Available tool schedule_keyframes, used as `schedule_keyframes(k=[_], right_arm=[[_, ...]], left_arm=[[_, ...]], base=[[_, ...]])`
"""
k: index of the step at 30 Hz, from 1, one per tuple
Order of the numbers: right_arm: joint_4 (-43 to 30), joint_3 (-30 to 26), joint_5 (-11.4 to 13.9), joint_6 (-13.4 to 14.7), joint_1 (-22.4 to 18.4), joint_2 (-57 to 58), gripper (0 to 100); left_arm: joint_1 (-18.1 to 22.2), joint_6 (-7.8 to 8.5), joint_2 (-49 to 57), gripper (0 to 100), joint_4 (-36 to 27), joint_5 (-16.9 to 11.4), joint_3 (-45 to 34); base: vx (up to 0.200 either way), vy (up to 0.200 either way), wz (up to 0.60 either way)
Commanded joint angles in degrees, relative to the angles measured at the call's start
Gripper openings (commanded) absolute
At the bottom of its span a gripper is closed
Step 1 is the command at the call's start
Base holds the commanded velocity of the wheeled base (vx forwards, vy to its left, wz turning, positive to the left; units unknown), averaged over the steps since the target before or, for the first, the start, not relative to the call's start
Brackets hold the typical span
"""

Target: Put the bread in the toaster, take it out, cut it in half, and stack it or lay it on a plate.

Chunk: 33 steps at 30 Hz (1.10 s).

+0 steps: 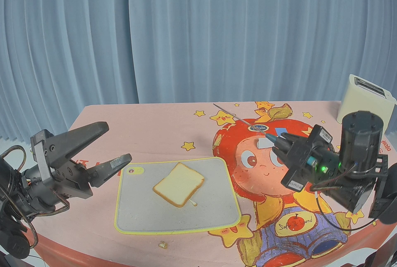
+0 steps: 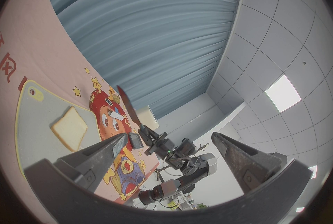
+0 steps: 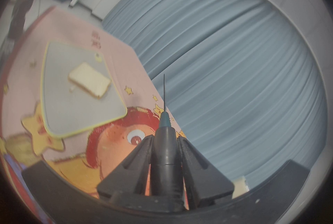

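my right fingers (image 3: 137,165) clamp the knife (image 1: 240,119) beside the cutting board (image 1: 140,214); left fingers (image 1: 82,137) gape off its other side, so the unpinned bread (image 1: 178,184) may skid.

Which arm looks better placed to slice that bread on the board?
The right. The right fingers are shut on the knife, blade in the air beside the cutting board where the bread lies. The left fingers hang open and empty at the board's other side.

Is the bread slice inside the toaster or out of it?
Out. The bread slice lies flat on the cutting board, apart from the toaster at the far right.
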<state>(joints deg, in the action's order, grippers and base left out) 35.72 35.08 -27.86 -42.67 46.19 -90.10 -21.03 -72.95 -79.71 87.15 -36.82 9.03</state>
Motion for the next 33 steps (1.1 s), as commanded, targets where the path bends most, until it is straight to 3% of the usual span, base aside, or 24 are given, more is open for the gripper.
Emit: schedule_keyframes(k=[1,2,3,5,6,7,9,11,14,15,18,19,21,23,27,28,33], right_arm=[[-10.49,10.18,4.92,10.59,-0.93,5.73,0],[-10.49,10.18,4.92,10.59,-0.93,5.73,0],[-13.22,12.11,5.53,13.58,-1.01,5.81,0],[-22.10,17.12,7.64,22.10,-2.16,6.08,0],[-25.17,18.44,9.75,24.74,-2.86,6.25,0],[-25.70,18.62,10.10,25.09,-2.95,6.25,0],[-34.14,21.52,19.86,30.63,-4.27,8.19,0],[-37.21,23.54,24.08,32.30,-5.15,8.80,0],[-37.83,24.51,27.59,34.84,-5.85,8.98,0],[-37.83,24.59,27.94,35.28,-6.02,8.98,0],[-38.27,24.68,28.73,36.87,-6.73,9.07,0],[-38.18,24.59,29.17,36.95,-6.82,9.07,0],[-37.39,24.59,33.39,37.39,-6.99,8.89,0],[-37.30,24.86,34.89,38.98,-6.90,8.71,0],[-37.39,24.15,36.29,48.29,-3.65,8.71,0],[-37.56,23.19,36.91,50.67,-1.72,8.45,0],[-34.40,18.79,36.56,51.10,1.89,8.27,0]], left_arm=[[-0.06,0.70,-0.35,100,0.04,-0.01,-0.33],[-0.06,0.70,-0.35,100,0.04,-0.01,-0.33],[-0.06,0.88,-0.35,100,0.04,-0.01,-0.24],[-0.06,0.88,-0.35,100,0.04,-0.01,-0.07],[0.02,0.88,-0.35,100,-0.05,0.08,0.11],[-0.06,0.88,-0.35,100,0.04,0.08,0.11],[0.11,1.05,-0.09,100,0.21,0.17,0.63],[0.29,1.93,0.00,100,0.21,0.17,1.07],[0.64,5.01,0.09,100,-0.14,0.17,1.07],[0.64,5.62,0.09,100,-0.14,0.17,0.99],[0.90,9.84,-0.35,100,-0.31,0.60,0.99],[1.08,10.55,-0.35,100,-0.31,0.60,0.99],[2.22,14.15,-0.71,100,-0.31,0.87,1.07],[2.40,15.91,-1.23,100,-0.31,0.87,1.16],[2.40,18.54,-1.23,100,-0.31,2.36,1.07],[2.40,19.95,-1.32,100,-0.31,3.24,1.07],[2.31,25.84,-1.32,100,-0.31,5.35,0.99]], base=[[0.000,0.000,0.00],[0.000,0.000,0.00],[0.000,0.000,0.00],[0.000,0.000,0.00],[0.000,0.000,0.00],[0.000,0.000,0.00],[0.000,0.000,0.00],[0.000,0.000,0.00],[0.000,0.000,0.00],[0.000,0.000,0.00],[0.000,0.000,0.00],[0.000,0.000,0.00],[0.000,0.000,0.00],[0.000,0.000,0.00],[0.000,0.000,0.00],[0.000,0.000,0.00],[0.000,0.000,0.00]])
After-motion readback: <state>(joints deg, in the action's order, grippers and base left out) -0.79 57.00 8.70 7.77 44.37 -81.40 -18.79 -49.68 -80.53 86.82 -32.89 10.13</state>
